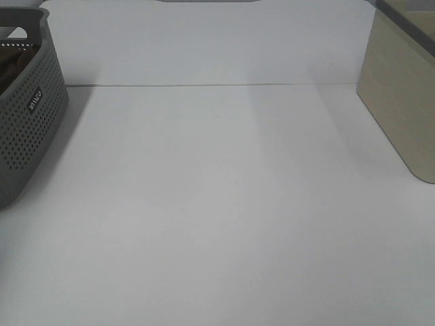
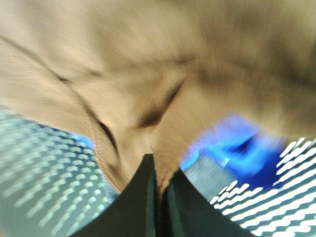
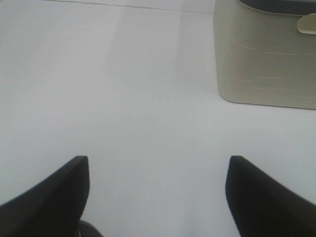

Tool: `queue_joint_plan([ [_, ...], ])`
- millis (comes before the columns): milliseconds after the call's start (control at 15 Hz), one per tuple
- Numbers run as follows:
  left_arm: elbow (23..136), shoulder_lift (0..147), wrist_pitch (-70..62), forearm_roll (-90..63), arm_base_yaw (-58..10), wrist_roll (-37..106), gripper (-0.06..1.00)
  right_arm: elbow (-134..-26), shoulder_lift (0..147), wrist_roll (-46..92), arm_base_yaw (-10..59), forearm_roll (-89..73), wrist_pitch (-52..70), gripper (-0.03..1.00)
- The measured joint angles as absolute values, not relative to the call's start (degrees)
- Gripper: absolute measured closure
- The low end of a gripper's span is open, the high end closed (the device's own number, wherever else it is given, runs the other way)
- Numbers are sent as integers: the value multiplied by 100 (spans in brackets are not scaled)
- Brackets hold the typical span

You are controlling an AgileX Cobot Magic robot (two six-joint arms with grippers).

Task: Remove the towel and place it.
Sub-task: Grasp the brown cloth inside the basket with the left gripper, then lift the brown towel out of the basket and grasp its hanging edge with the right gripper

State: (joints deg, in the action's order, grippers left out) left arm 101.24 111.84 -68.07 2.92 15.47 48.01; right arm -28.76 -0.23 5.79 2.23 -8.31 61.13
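The white desk (image 1: pixel 217 224) fills most of the high view, and neither arm shows in that picture. The dark brown towel (image 2: pixel 148 64) looks large only from close up. In the left wrist view its creased, blurred cloth covers more than half the frame, and in the high view only a sliver of brown shows inside the top of the basket. The towel lies in the grey perforated basket (image 1: pixel 30 136), which stands at the left edge of the desk and is partly cut off by the frame. Around the cloth, the left wrist view shows the basket's hole-patterned walls on 2 sides. A beige bin (image 1: pixel 401 102) with a dark rim stands at the right edge of the desk, well apart from the basket.

The left hand (image 2: pixel 159 165) is down in the basket. Its 2 black fingers (image 2: pixel 136 202) are pressed together, with a fold of the towel caught between their tips. The right hand (image 3: pixel 158 159) hangs over bare desk with its 2 fingers spread wide and nothing between them, and the bin is near it.

A blurred blue patch (image 2: pixel 237 148) shows beside the towel, and I cannot tell what it is. A small label (image 1: pixel 34 100) with white lettering sits on the basket's outer wall.
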Motion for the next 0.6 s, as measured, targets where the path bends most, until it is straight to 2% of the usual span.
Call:
queue_joint_plan([
  [267,10130,10497,-6778,-716,1295,4693,94,-2876,-23,579,223,-831,6113,23],
  [400,10130,9975,-6618,-825,751,4693,94,-2876,-23,579,223,-831,6113,23],
  [600,10371,9591,-6417,-791,418,4693,94,-2876,-23,579,223,-831,6113,23],
])
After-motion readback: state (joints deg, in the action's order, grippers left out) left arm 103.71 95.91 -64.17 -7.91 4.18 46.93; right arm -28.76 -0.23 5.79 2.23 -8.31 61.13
